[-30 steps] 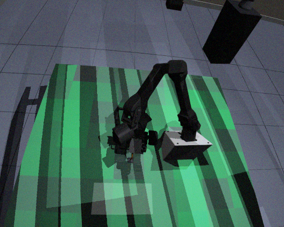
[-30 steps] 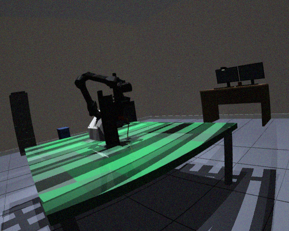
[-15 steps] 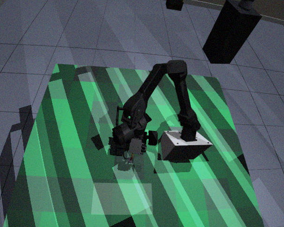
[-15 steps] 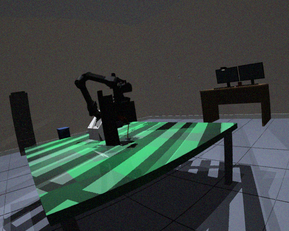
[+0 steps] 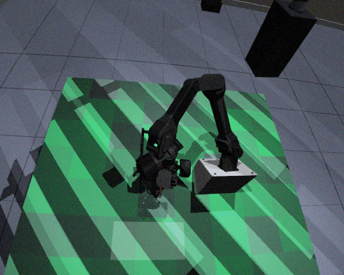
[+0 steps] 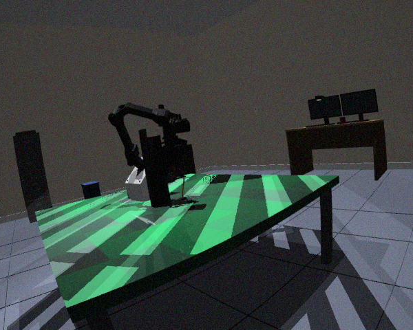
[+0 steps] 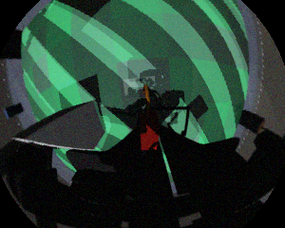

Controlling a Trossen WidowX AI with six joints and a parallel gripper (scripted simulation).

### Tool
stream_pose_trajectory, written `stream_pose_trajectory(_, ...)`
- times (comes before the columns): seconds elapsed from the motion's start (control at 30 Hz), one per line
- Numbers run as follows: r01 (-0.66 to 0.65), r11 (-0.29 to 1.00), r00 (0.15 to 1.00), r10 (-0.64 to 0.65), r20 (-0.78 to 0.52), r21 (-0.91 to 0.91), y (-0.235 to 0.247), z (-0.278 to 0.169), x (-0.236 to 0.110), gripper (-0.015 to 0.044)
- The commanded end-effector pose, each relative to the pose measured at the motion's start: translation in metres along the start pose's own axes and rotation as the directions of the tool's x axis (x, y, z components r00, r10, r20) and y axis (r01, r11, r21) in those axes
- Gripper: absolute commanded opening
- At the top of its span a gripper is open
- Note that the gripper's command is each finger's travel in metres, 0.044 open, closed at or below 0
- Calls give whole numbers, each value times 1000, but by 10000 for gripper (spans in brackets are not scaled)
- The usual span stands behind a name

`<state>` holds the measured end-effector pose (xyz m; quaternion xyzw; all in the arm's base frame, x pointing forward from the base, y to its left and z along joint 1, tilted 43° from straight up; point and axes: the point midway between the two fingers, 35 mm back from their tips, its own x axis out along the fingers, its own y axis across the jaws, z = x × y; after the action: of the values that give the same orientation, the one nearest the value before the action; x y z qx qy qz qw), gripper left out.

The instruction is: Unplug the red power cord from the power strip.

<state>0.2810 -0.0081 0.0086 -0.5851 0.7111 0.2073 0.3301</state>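
My gripper (image 7: 149, 128) (image 5: 159, 184) (image 6: 177, 166) points down over the middle of the green striped table (image 5: 77, 207) (image 6: 235, 213). It is shut on the red plug (image 7: 148, 137), which shows between the dark fingers in the wrist view. A thin red cord (image 6: 182, 185) hangs from the gripper down to the table, and its orange end (image 5: 159, 192) (image 7: 145, 94) shows below the fingers. The power strip (image 7: 142, 79) (image 5: 148, 203) is a dim grey shape on the table right under the gripper. I cannot tell whether the plug still sits in it.
The arm's white base block (image 5: 222, 177) (image 6: 135, 181) stands just right of the gripper. A dark upright slab (image 6: 155, 170) stands on the table close beside the gripper. On the floor are a tall dark box (image 5: 278, 38) (image 6: 30, 170), a blue box (image 6: 90, 189) and a desk with monitors (image 6: 334, 138).
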Motion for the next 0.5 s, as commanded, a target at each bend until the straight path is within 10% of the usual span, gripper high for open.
stream_pose_trajectory(0.0,3,1000,999,-3,41,-2,-2,20,-4,0)
stream_pose_trajectory(0.47,2,1000,999,-2,42,-3,-1,43,-7,0)
